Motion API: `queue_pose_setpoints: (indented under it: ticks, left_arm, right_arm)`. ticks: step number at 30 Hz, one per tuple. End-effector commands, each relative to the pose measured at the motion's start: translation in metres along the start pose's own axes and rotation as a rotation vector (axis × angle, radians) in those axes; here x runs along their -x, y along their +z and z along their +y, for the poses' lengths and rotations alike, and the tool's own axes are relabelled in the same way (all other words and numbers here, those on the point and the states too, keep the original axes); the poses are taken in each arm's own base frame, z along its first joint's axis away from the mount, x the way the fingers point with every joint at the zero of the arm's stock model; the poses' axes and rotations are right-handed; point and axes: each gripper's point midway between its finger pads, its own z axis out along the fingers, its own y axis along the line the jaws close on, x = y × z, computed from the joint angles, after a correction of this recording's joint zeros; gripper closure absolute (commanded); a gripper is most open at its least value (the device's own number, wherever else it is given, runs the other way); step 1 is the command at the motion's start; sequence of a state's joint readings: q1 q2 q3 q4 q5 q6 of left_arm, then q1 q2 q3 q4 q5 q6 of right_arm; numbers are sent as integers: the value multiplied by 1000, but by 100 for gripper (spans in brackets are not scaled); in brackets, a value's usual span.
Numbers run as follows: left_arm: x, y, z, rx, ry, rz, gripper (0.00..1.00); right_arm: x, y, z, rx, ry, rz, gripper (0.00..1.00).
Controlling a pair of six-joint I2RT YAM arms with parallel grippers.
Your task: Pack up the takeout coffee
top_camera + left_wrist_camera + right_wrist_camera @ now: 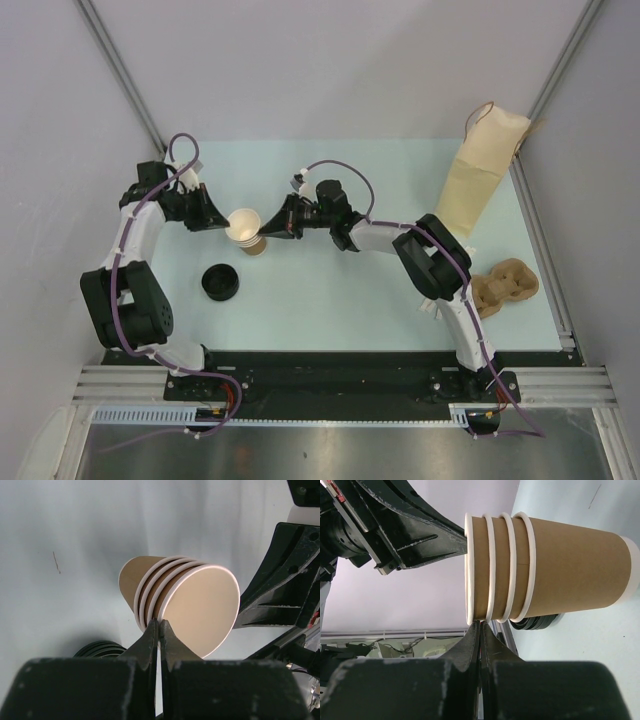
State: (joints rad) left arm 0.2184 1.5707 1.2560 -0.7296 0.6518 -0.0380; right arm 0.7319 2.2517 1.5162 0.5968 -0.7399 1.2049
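Tabletop (330, 310): pale blue-green, flat, metal rail (560, 382) along its near edge
Paper bag (480, 180): tall, tan, standing at the far right, its mouth upward
Cup tray (505, 287): brown moulded pulp, near the right edge, partly hidden

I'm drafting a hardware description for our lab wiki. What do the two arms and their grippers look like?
Both the left arm and right arm have white links between chunky black joints, with a purple cable looped along each. The left gripper and right gripper are matte black, with two thin tapering fingers.
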Motion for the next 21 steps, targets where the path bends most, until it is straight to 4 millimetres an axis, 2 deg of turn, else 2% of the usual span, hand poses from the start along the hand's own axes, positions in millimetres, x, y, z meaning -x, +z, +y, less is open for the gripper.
queue_pose_setpoints:
  ticks: [1, 5, 9, 11, 16, 19, 21]
  left_arm:
    - [8, -12, -20, -65, 29, -51, 100]
    - [7, -12, -20, -63, 30, -48, 100]
    - [7, -12, -20, -61, 35, -49, 100]
    - [7, -13, -20, -61, 35, -49, 100]
    - [7, -13, -21, -56, 40, -48, 100]
    - [8, -14, -23, -62, 40, -48, 100]
    - [8, -14, -23, -59, 41, -50, 100]
  right_arm:
    - [8, 6, 24, 62, -49, -11, 99]
    - [9, 6, 21, 57, -47, -13, 82]
    - [8, 7, 20, 53, -44, -10, 74]
    - [9, 8, 19, 50, -44, -11, 72]
    - [8, 9, 16, 44, -34, -7, 72]
    - [8, 10, 12, 33, -31, -8, 66]
    - [7, 10, 11, 33, -30, -5, 66]
